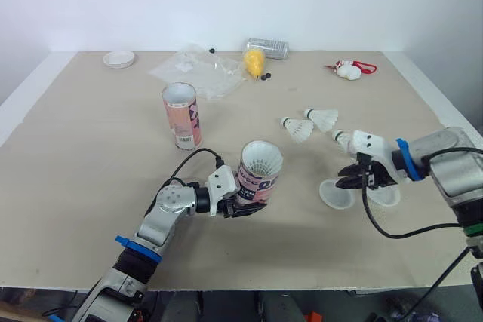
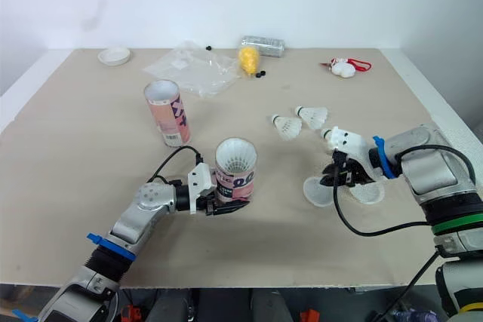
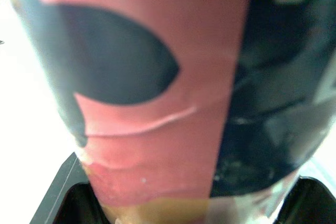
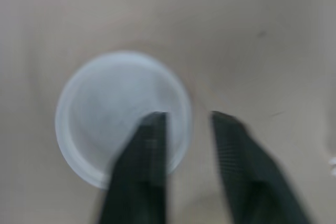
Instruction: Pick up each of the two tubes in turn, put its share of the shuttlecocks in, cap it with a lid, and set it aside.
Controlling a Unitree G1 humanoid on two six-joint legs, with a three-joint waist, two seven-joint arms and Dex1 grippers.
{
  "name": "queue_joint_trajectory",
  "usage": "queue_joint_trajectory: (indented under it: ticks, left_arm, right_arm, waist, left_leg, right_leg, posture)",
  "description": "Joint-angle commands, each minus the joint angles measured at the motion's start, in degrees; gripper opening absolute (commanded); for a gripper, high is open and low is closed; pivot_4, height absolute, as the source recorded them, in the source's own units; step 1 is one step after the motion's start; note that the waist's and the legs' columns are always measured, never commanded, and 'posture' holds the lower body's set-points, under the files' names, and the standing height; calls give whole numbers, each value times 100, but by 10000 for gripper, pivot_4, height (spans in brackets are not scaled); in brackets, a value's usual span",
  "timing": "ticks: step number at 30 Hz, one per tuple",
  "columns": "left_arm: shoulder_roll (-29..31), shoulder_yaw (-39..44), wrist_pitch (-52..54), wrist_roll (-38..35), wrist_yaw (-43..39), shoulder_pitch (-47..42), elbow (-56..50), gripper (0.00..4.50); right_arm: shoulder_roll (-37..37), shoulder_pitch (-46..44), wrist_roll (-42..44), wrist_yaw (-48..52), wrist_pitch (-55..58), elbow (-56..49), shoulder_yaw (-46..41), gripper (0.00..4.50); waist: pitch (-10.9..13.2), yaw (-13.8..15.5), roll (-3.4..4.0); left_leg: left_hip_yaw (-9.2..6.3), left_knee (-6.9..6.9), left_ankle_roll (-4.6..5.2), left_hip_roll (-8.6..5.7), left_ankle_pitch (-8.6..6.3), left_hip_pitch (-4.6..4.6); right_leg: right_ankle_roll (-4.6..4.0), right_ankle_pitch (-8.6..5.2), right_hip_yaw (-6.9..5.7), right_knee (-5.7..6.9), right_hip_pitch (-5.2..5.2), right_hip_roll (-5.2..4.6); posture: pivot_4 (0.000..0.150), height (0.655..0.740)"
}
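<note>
Left wrist view: what is that pink blur?

That is the tube (image 3: 157,98), so near that its label reads as pink and dark patches; the print is illegible. The black fingers (image 3: 58,198) show at the corners, cut off by the frame.

So it is gripped?

Yes. The left claw (image 1: 243,207) is clenched on the tube's lower part, near the middle of the counter's (image 1: 90,156) front edge. The tube leans a little, mouth up, with white shuttlecocks (image 1: 261,162) inside. How many, I cannot tell; I see the top feathers alone.

And the other one?

The second tube (image 1: 182,115) stands upright, well apart, toward the left half of the counter.

The right side?

The right claw (image 4: 188,116) is closing, fingers slightly apart. One finger lies over a translucent lid (image 4: 123,116), the other outside its rim. Whether they touch it is unclear. A second lid (image 1: 385,197) lies just beside, partly behind the claw and cable.

Anything loose?

Three loose shuttlecocks (image 1: 298,129) lie on their sides right of centre.

Along the far edge?

A small white dish (image 1: 119,58) at the far left corner, a crumpled clear bag (image 1: 198,72), a yellow object (image 1: 254,60), and a white-and-red item (image 1: 351,69) too small to identify.
</note>
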Motion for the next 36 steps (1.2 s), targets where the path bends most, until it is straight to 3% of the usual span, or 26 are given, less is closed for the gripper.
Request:
queue_joint_trajectory:
  ticks: [1,12,28,36]
  left_arm:
    - [20,-54,115,112,83,70,186,30056]
    - [33,-16,162,97,133,60,244,30056]
    - [72,-14,209,20,45,25,411,30056]
    - [64,-60,149,90,19,-68,550,30056]
  right_arm:
    - [-9,8,-109,11,-26,-54,-4,161]
    - [77,52,-209,11,-434,35,-75,161]
    - [-90,-363,995,335,-851,-996,-1271,161]
    - [365,-1521,1471,183,-681,-1483,-1311,161]
  waist:
    - [0,0,0]
    - [-1,0,-1]
    - [-2,-1,1]
    - [-5,-4,8]
  left_leg:
    - [0,0,0,0,0,1]
    - [-1,6,-2,0,1,8]
    - [0,7,-2,1,5,13]
    - [3,5,-4,2,7,15]
  right_leg:
    - [0,0,0,0,1,0]
    - [-14,-4,0,0,10,0]
    - [-20,0,0,0,13,1]
    - [-24,4,1,0,9,-1]
  posture:
    - [1500,7400]
    - [1500,7400]
    - [1500,7400]
    - [1500,7400]
